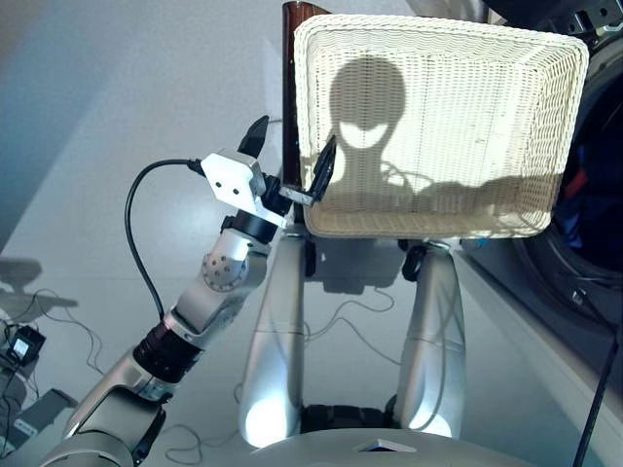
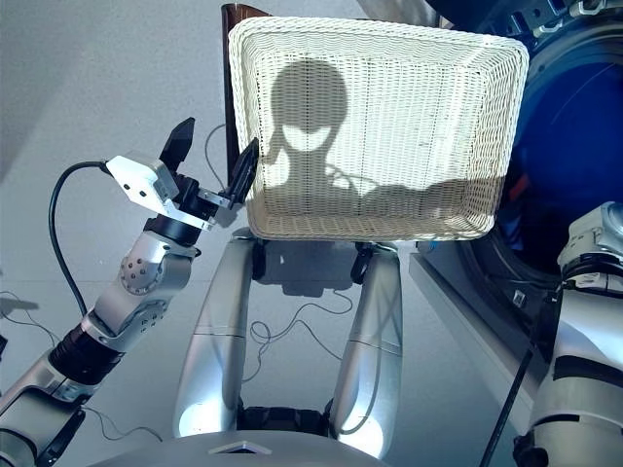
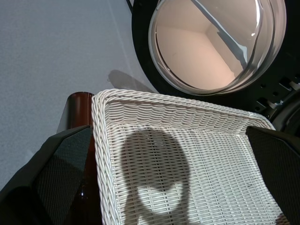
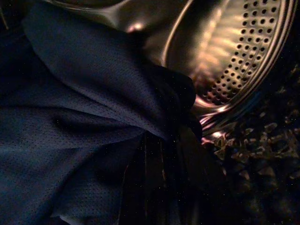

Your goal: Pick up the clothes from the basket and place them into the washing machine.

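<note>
Reaching deep into the washing machine (image 2: pixel 574 156), the right arm is on what looks like the last drop-off. The right wrist view is filled with navy blue cloth (image 4: pixel 79 126) lying against the perforated steel drum (image 4: pixel 234 51). Cloth hides that gripper's fingers, so I cannot tell whether it grips the garment or has let go.

Over on the other side, the left gripper (image 1: pixel 290 161) hangs at the basket's near left corner, fingers (image 1: pixel 324 167) spread wide, the basket's left rim between them, one finger on either side.

And the basket (image 1: pixel 321 209)? Bare wicker all the way across, not a garment in it. A flash of red (image 1: pixel 576 183) shows inside the machine's opening past the basket's right edge, likely the coral piece; the black one I can't pick out.

My read: loading is nearly done. The next move calls for the right gripper to release if it hasn't, then back out clear of the porthole without dragging the blue cloth along.
</note>
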You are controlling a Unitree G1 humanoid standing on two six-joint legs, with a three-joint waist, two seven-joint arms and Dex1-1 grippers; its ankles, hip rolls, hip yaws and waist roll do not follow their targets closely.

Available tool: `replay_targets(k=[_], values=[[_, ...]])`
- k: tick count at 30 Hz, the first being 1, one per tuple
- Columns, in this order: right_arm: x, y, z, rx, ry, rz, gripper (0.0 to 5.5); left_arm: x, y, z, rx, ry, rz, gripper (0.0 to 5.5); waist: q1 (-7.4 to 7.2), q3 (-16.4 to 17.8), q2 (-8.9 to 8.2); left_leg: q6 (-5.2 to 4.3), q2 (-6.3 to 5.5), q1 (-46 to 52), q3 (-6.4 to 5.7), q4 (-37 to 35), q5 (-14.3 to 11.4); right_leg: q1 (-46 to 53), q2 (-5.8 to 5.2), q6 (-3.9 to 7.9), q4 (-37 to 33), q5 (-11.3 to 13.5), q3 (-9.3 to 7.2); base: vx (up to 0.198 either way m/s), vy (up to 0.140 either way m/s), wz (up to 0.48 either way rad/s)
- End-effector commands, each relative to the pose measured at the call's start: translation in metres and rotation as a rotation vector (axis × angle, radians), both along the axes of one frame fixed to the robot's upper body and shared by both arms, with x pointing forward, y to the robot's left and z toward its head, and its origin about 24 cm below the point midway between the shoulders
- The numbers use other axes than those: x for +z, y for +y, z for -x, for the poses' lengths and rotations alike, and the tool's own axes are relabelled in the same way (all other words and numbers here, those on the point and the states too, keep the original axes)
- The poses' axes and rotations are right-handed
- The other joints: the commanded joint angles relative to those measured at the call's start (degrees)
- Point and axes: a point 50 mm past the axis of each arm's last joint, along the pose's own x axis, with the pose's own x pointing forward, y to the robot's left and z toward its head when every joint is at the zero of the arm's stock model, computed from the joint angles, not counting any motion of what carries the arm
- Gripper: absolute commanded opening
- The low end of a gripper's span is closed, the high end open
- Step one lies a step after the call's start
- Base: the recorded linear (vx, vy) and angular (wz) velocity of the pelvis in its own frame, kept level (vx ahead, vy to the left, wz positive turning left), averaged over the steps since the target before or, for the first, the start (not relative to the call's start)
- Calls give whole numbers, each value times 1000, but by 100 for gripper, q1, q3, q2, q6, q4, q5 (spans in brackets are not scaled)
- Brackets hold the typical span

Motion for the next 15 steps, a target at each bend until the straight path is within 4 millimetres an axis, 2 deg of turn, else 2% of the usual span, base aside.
replay_targets(k=[1,4,5,6,15], values=[[80,-44,61,-201,-67,236,0,24,-11,23,-98,-128,104,550,-85,-100,140,-79,85,328,164,-169,-86,393,185,115,-195,102,-39,0,0,0],[70,-43,55,-156,-71,206,4,24,-11,23,-101,-125,108,550,-78,-100,149,-76,93,328,172,-174,-90,390,189,107,-189,92,-44,0,0,0],[66,-40,50,-125,-75,199,226,23,-11,22,-101,-121,108,550,-69,-100,159,-75,97,313,176,-165,-89,379,193,105,-186,91,-42,0,0,0],[63,-37,45,-101,-83,192,550,23,-11,22,-102,-118,110,550,-65,-100,159,-73,98,303,179,-156,-91,369,197,102,-185,93,-36,0,0,0],[37,13,-12,144,-123,228,550,23,-12,21,-95,-114,136,550,-90,-100,158,-44,101,290,208,-163,-77,349,253,71,-208,103,-23,0,0,0]])
